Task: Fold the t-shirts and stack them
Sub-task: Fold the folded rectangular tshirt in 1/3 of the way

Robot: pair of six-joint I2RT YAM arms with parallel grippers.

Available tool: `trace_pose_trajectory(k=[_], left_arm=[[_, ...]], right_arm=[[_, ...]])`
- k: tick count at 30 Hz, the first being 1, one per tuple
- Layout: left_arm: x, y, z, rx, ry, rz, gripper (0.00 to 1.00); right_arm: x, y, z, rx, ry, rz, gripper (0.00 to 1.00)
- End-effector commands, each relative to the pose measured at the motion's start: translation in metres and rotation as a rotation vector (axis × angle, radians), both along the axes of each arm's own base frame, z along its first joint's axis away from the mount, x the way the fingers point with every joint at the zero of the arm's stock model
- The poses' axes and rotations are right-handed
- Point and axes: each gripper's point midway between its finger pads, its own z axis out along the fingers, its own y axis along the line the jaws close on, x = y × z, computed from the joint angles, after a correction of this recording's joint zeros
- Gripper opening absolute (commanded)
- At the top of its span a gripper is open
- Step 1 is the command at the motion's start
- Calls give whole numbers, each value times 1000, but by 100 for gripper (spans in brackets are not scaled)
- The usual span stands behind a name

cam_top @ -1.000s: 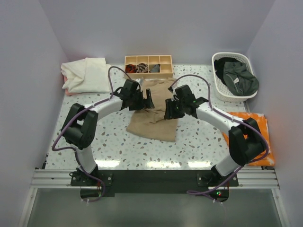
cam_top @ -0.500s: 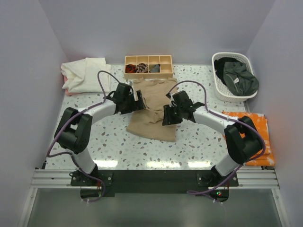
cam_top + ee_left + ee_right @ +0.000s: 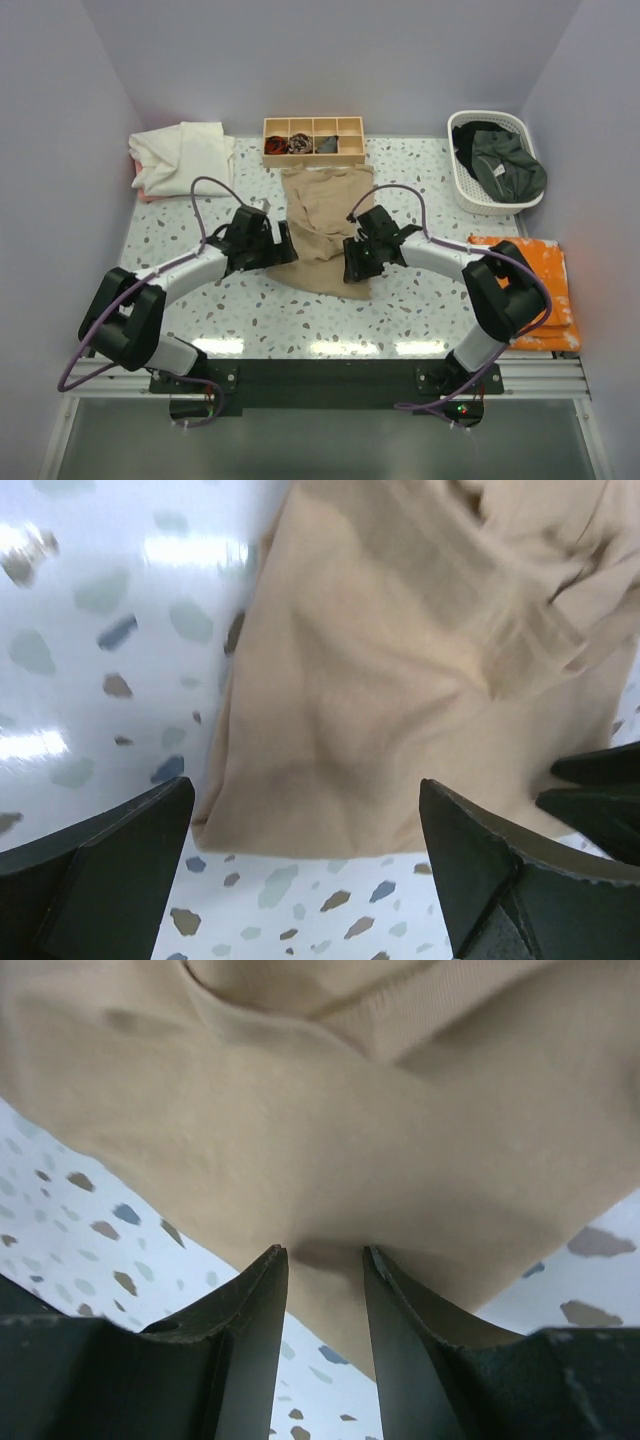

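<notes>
Lengthwise, the tan t-shirt (image 3: 322,225) is laid at the middle of the surface (image 3: 420,300), its long axis running from the wooden tray (image 3: 313,140) toward the near edge. The left gripper (image 3: 283,248) is held at its near left corner, jaws spread wide. The right gripper (image 3: 352,262) is set on the near right edge, jaws narrow; whether cloth is pinched cannot be told.

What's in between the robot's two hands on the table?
The tan t-shirt lies between the left hand and the right hand, one hand at each side edge. The top view shows it best.
</notes>
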Motion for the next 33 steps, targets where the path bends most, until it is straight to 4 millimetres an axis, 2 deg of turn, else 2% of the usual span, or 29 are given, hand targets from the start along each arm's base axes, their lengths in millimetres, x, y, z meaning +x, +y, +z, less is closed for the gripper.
trace_pose_trajectory(k=[1,3,4,6,7,9,12,16,17,19,20,22,24,27,28,30,31,32,33], left_arm=[[-45,-4,-39,9,98,-41,100],[-61,-13,-47,1,117,-61,100],[-74,-10,-58,24,140,-58,100],[-89,-18,-62,16,149,-75,100],[-100,-16,-68,23,166,-79,100],[-110,-22,-59,0,139,-86,100],[-130,-15,-57,1,165,-77,100],[-174,6,-71,23,251,-66,100],[-183,8,-66,5,256,-60,100],[-196,18,-69,6,268,-49,100],[-199,22,-64,-5,262,-41,100],[-202,26,-59,-8,257,-33,100],[-207,30,-54,-15,257,-30,100],[-190,27,-34,-29,163,-24,100],[-177,20,-14,-50,106,-16,100],[-159,6,5,-66,36,-53,100],[-147,-6,26,-96,-10,-66,100],[-137,-18,29,-82,-30,-105,100],[-131,-26,33,-84,-41,-128,100]], right_arm=[[-26,-17,-16,-86,52,-20,40],[-40,-25,-29,-124,81,-24,39],[-47,-25,-33,-132,90,-18,39],[-61,-31,-43,-150,114,-29,39],[-67,-31,-45,-158,113,-26,39],[-80,-39,-53,-179,137,-48,39],[-99,-55,-60,-228,168,-82,38],[-124,-79,-57,-276,190,-126,38],[-127,-85,-55,-285,191,-156,39],[-133,-82,-45,-232,181,-161,40],[-135,-86,-42,-243,178,-190,40],[-138,-95,-32,-268,159,-212,40],[-136,-96,-23,-255,143,-238,40],[-122,-85,5,-153,35,-252,41],[-114,-81,18,-111,-19,-260,42],[-99,-75,39,-80,-93,-253,45],[-93,-75,44,-85,-117,-257,45],[-88,-74,47,-97,-132,-246,45],[-80,-68,57,-85,-156,-242,45]])
